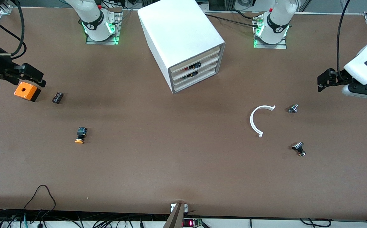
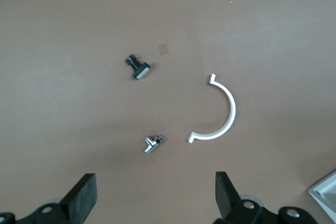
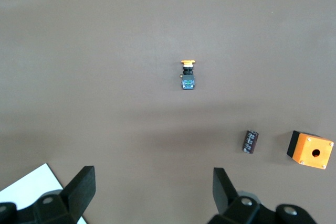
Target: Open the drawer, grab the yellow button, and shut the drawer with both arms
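The white cabinet (image 1: 183, 38) stands between the two arm bases. Its top drawer (image 1: 209, 53) has a cream front and is pushed in flush, like the ones below it. The button (image 1: 80, 135) lies on its side on the bare table toward the right arm's end, orange-yellow cap toward the front camera; it also shows as the button (image 3: 187, 74) in the right wrist view. My right gripper (image 1: 39, 79) (image 3: 152, 187) hovers open and empty over the table by an orange box. My left gripper (image 1: 320, 83) (image 2: 155, 195) hovers open and empty at the left arm's end.
An orange square box (image 1: 27, 91) and a small black part (image 1: 57, 97) lie under and beside the right gripper. Toward the left arm's end lie a white half ring (image 1: 259, 120), a small metal part (image 1: 292, 108) and a black-capped metal part (image 1: 299, 148).
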Available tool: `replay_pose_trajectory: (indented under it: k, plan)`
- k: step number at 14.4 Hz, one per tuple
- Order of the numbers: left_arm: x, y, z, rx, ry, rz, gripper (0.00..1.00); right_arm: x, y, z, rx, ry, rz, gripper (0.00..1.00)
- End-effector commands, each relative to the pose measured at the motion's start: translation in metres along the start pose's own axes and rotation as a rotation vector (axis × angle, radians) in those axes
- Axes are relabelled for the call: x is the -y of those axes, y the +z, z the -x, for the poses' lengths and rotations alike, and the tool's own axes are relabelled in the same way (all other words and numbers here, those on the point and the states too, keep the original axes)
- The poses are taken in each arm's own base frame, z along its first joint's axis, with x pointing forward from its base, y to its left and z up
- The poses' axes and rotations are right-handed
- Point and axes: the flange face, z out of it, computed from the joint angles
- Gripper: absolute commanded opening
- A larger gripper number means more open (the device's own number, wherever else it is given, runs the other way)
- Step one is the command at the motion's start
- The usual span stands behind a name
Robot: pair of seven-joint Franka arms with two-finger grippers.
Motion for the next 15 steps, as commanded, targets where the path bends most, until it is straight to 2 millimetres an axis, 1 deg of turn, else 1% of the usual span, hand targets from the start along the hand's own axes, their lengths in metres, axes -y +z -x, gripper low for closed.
replay_pose_trajectory:
  k: [1,2,4,6,7,11,13,15]
  plan:
    - [0.012,0.007,0.017,-0.050,-0.025,0.062,0.99,0.000,-0.012,0.014,0.004,0.015,0.019,0.99]
    - [0.011,0.008,0.019,-0.047,-0.028,0.063,0.99,0.000,-0.012,0.015,0.007,0.015,0.020,0.99]
    - [0.007,0.001,0.022,-0.051,-0.019,0.057,0.99,0.001,-0.014,0.016,0.012,0.013,0.021,0.99]
    - [0.010,0.000,0.025,-0.005,-0.019,0.023,0.99,0.000,-0.014,0.020,0.027,0.013,0.024,0.99]
    - [0.010,-0.006,0.024,-0.004,-0.012,-0.009,0.99,-0.001,-0.015,0.020,0.030,0.004,0.025,0.99]
    - [0.010,-0.005,0.023,0.029,-0.054,0.000,0.99,-0.004,-0.018,0.018,0.021,-0.005,0.024,0.99]
    - [0.008,-0.004,0.023,0.031,-0.055,0.000,0.99,-0.005,-0.019,0.016,0.020,-0.047,0.023,0.99]
    - [0.008,-0.005,0.023,0.032,-0.056,0.000,0.99,-0.005,-0.019,0.016,0.019,-0.050,0.019,0.99]
